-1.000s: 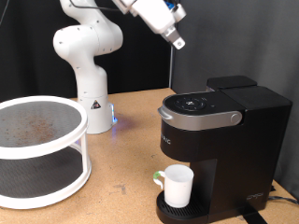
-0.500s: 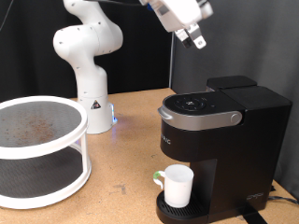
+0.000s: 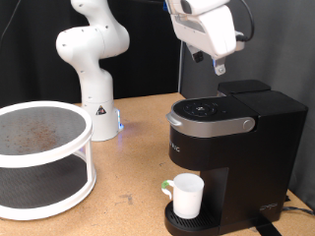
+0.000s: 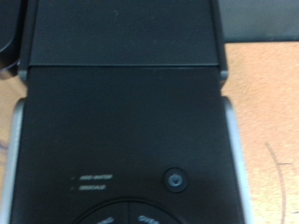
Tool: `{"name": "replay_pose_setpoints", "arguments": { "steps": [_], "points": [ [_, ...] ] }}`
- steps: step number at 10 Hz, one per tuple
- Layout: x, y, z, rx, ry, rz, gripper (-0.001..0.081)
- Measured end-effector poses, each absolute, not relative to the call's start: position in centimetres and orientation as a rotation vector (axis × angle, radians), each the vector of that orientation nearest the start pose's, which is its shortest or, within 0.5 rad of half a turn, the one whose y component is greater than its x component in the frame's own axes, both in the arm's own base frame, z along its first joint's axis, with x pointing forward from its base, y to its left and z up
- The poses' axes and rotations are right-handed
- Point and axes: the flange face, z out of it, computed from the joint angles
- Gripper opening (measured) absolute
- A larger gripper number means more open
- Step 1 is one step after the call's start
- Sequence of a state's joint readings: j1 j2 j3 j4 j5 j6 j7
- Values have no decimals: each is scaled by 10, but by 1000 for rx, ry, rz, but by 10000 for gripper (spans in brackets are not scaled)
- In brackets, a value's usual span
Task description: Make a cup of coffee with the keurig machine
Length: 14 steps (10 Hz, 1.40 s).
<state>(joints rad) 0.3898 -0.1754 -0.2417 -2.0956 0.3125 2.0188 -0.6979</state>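
Observation:
The black keurig machine (image 3: 232, 147) stands at the exterior view's right, its lid shut under the silver-grey handle (image 3: 209, 125). The white cup (image 3: 185, 194) stands upright on its round drip base (image 3: 193, 220), under the spout. My gripper (image 3: 218, 69) hangs in the air above the machine's back top, pointing down, not touching it; nothing shows between its fingers. The wrist view looks straight down on the machine's black top (image 4: 126, 103), with a round button (image 4: 174, 179) and part of the button ring. The fingers do not show there.
A white two-tier round rack (image 3: 41, 157) with mesh shelves stands at the exterior view's left. The arm's white base (image 3: 95, 69) is behind it at the table's back. A cable (image 3: 298, 207) lies at the machine's right foot.
My gripper has swung from above the machine's left towards the exterior view's right and come lower, now over the machine's back top. The cup and machine have not moved.

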Motion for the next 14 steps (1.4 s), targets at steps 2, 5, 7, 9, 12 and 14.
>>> {"name": "replay_pose_setpoints", "arguments": {
  "steps": [2, 5, 7, 9, 12, 14],
  "points": [
    [513, 92, 511, -2649, -1066, -76, 807],
    [517, 86, 502, -2772, -1167, -128, 807],
    [520, 87, 498, -2830, -1210, -197, 807],
    [519, 88, 494, -2818, -1224, -194, 807],
    [516, 91, 481, -2786, -1245, -145, 807],
    [514, 92, 476, -2777, -1242, -144, 681]
  ]
}}
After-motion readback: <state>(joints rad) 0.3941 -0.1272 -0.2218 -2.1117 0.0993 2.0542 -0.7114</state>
